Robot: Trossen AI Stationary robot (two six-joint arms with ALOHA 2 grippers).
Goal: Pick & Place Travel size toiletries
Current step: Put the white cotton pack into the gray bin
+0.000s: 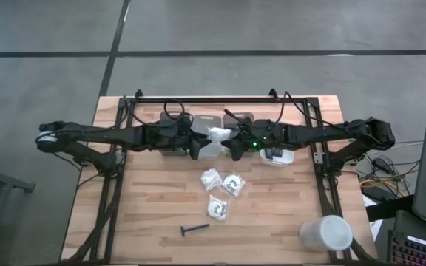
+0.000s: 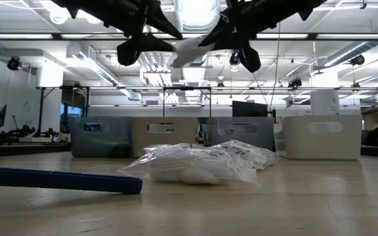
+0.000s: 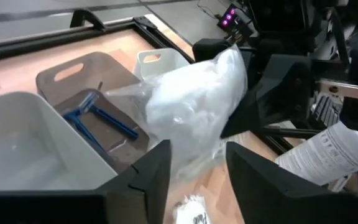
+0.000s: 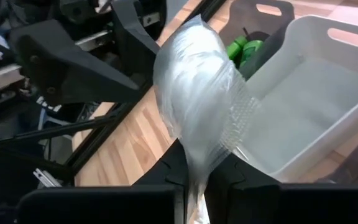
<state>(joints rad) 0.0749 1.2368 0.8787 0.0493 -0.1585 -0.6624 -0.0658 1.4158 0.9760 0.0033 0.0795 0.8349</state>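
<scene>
Grey bin (image 3: 67, 81) (open-topped) — blue razors (image 3: 98, 121) inside.

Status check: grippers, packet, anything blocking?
Right gripper shut on white packet, held above the bins. Left gripper open beside it, jaws apart. Three packets and a razor left on table. Nothing blocking.

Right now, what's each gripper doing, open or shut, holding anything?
Left gripper: open, fingers either side of the packet, not gripping it.
Right gripper: shut on the packet.

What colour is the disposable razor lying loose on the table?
Dark blue; the razor shows best in the low view.
</scene>
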